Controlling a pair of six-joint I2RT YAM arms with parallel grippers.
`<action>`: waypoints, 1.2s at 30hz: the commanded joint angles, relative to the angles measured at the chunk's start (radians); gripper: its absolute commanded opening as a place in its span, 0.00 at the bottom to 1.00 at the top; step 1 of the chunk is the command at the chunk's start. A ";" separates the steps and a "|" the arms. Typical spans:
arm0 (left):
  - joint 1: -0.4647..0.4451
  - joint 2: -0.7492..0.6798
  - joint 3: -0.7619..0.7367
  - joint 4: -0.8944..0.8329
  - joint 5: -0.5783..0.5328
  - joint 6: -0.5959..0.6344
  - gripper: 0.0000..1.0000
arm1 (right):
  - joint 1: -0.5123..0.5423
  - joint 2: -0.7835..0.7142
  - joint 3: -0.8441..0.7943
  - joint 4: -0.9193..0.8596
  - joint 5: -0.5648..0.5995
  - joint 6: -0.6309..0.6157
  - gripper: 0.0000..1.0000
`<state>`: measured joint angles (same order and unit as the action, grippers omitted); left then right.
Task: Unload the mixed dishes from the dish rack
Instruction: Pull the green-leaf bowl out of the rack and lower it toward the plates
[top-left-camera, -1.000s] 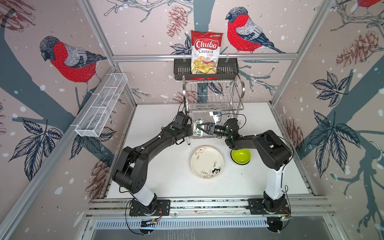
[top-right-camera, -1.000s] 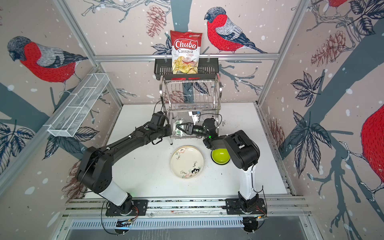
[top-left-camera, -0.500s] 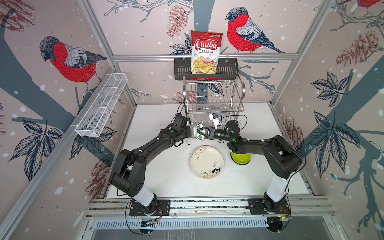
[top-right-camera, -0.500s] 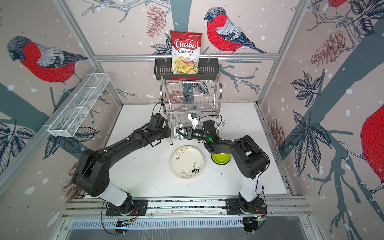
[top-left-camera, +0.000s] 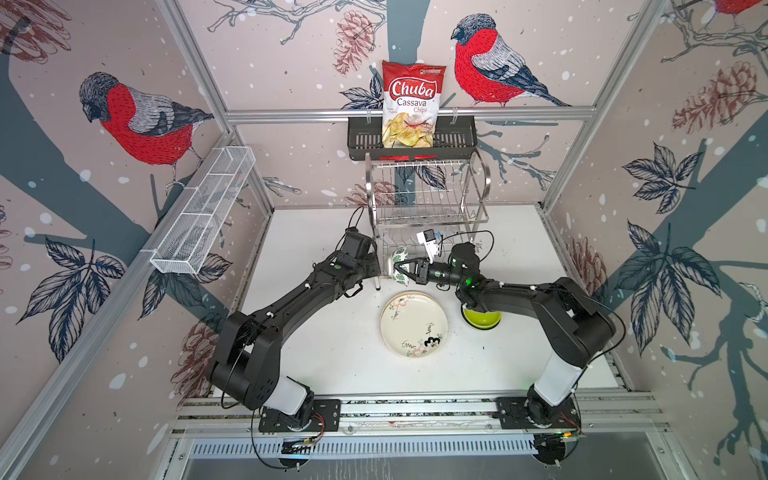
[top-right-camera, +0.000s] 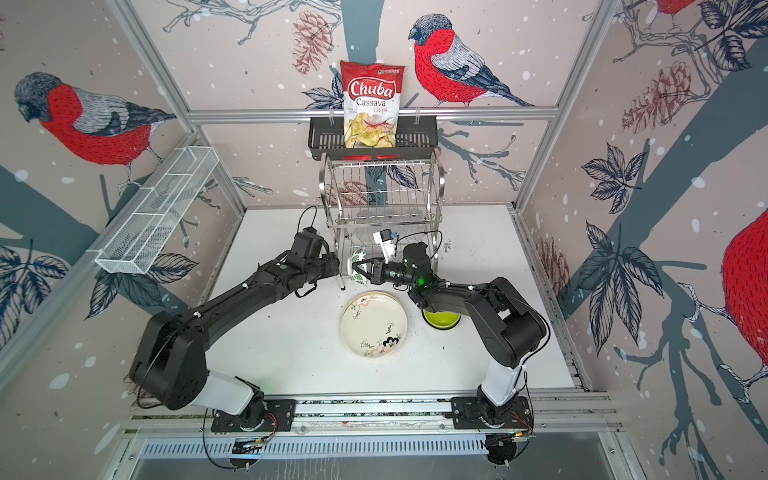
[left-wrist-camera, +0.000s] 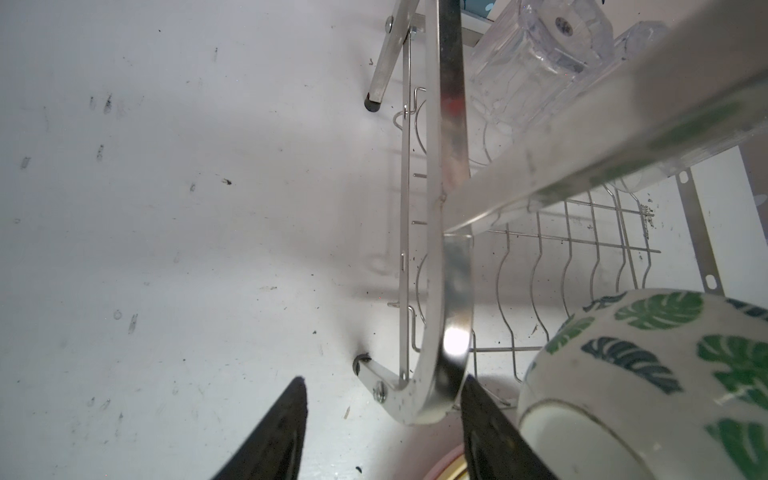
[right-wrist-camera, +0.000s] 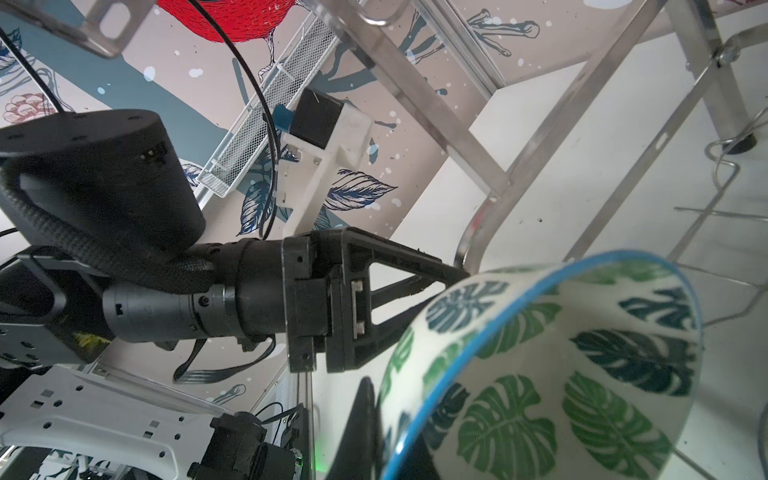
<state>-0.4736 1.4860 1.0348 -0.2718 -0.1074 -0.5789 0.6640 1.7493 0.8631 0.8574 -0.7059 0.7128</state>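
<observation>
The right gripper (top-left-camera: 400, 273) reaches in from the right and is closed on the rim of the green-leaf bowl (right-wrist-camera: 540, 395). One dark finger lies against the bowl's outer wall just under the blue rim; the other finger is hidden. The bowl is tipped on its side at the front left corner of the dish rack (top-left-camera: 424, 199), level with the lower tier. Whether it touches the wires cannot be told. The left gripper (left-wrist-camera: 383, 380) comes in from the left at the same corner. Its fingers stand well apart and hold nothing. The rack's curved chrome side bar passes between them, close against the finger nearer the bowl. In the right wrist view one left fingertip reaches the bowl's outer wall, but contact cannot be judged. Clear glass tumblers (left-wrist-camera: 540, 54) sit in the lower tier. On the white table (top-left-camera: 324, 332), in front of the rack, the cream floral plate (top-left-camera: 413, 330) lies flat. The lime green bowl (top-left-camera: 482, 321) stands just to its right, partly under the right arm.
</observation>
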 joint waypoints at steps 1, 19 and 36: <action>0.000 -0.016 -0.004 -0.006 -0.010 -0.005 0.59 | 0.011 -0.027 -0.005 -0.011 0.022 -0.044 0.00; 0.000 -0.059 -0.022 -0.024 -0.011 -0.015 0.62 | 0.041 -0.117 -0.056 -0.111 0.071 -0.102 0.00; 0.000 -0.189 -0.060 -0.090 -0.013 -0.028 0.63 | 0.133 -0.304 -0.127 -0.300 0.200 -0.182 0.00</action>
<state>-0.4736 1.3262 0.9924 -0.3340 -0.1093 -0.5987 0.7826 1.4727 0.7486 0.5598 -0.5461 0.5587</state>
